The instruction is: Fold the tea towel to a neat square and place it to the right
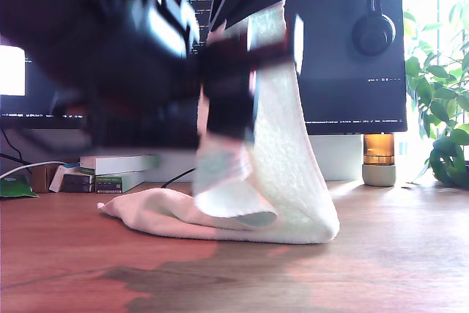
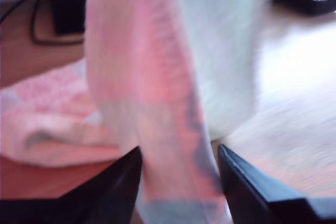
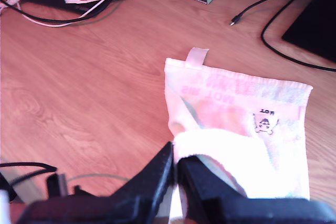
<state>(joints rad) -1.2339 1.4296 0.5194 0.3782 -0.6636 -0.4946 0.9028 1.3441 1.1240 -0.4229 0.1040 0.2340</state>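
Both grippers hold the tea towel (image 1: 293, 181) up off the desk (image 1: 381, 254) — likely to fold it over. My first gripper (image 2: 178, 182) seems clamped on a hanging edge; my second gripper (image 3: 176, 174) pinches another — 1 end trails on the desk.

You have the tea towel (image 1: 293, 181), fluffy pale pink and white, lifted by one end into a tall drape; its other end lies on the desk.
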